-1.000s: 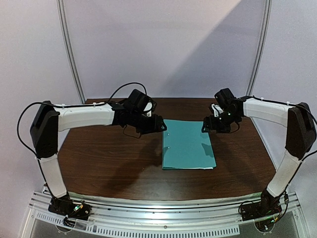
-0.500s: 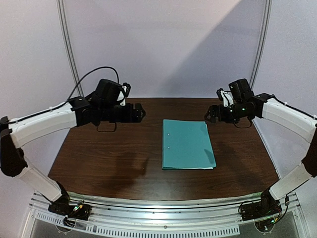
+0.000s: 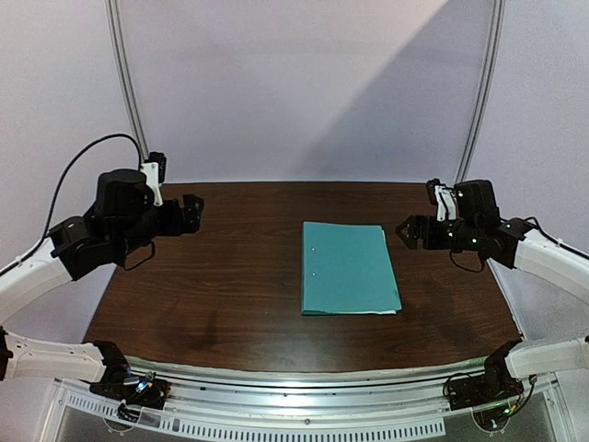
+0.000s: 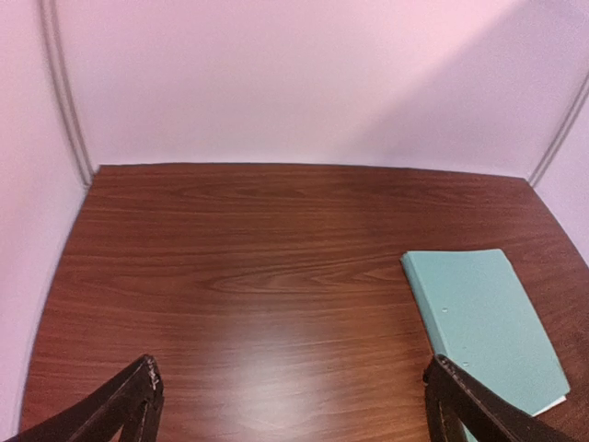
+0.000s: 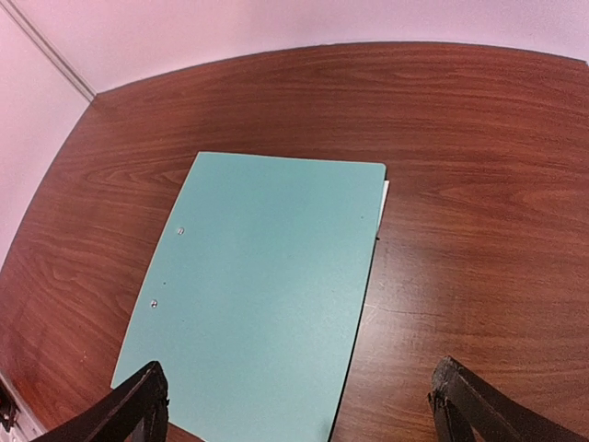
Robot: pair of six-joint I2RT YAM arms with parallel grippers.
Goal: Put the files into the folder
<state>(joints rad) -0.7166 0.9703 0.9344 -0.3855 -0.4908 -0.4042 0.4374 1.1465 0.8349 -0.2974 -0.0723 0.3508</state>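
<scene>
Folder closed, flat on table right of centre. Long axis runs near-to-far, spine toward the left arm, a white sliver of the files showing at the opposite edge. Left gripper and right gripper: jaws spread wide, empty, clear of folder.

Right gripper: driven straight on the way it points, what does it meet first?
Probably the flat teal-green card folder on the brown wooden table, straight ahead of the right gripper, whose fingers stand open; depth is unclear.
</scene>
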